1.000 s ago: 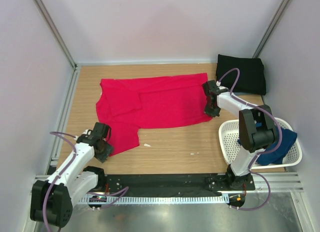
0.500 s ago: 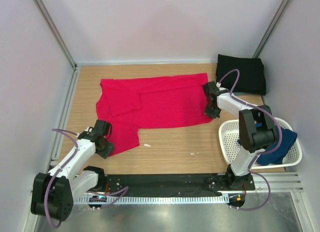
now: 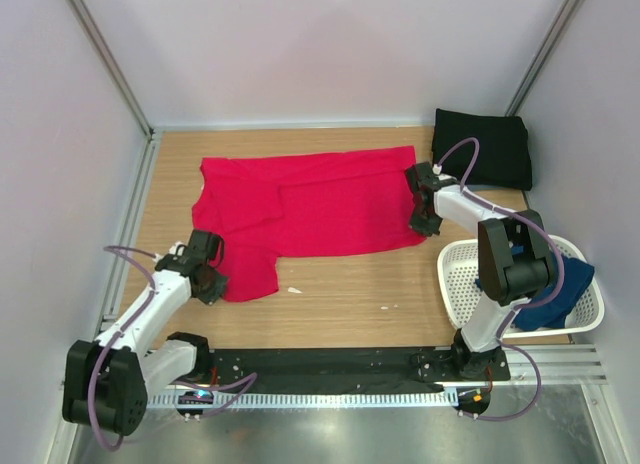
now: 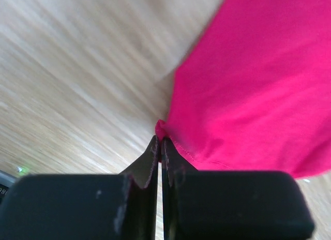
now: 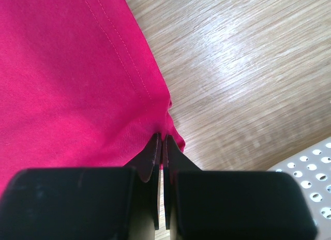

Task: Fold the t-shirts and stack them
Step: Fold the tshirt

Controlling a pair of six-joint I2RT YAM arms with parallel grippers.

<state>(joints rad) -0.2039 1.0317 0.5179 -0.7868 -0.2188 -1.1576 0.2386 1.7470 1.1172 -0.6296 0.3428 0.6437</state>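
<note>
The table (image 3: 340, 299) is covered across its middle by the red t-shirt (image 3: 330, 199), which is spread nearly flat with one sleeve turned in over the chest. A black t-shirt (image 3: 483, 149) is seen folded at the far right corner. A dark navy t-shirt (image 3: 560, 294) is draped out of the white basket (image 3: 455, 274) at the near right.

The red cloth is judged to be light, limp and without stiffness. It can be expected to sag and drag wherever it is not carried, so it is best taken at two outer corners and lifted evenly.

The left end effector (image 4: 159, 143) is closed on a pinch of the near left flap, probably a sleeve. The right end effector (image 5: 161, 139) is closed on the stitched hem corner beside the basket. Such thin pinches may be lost if the cloth is pulled sharply.
</note>
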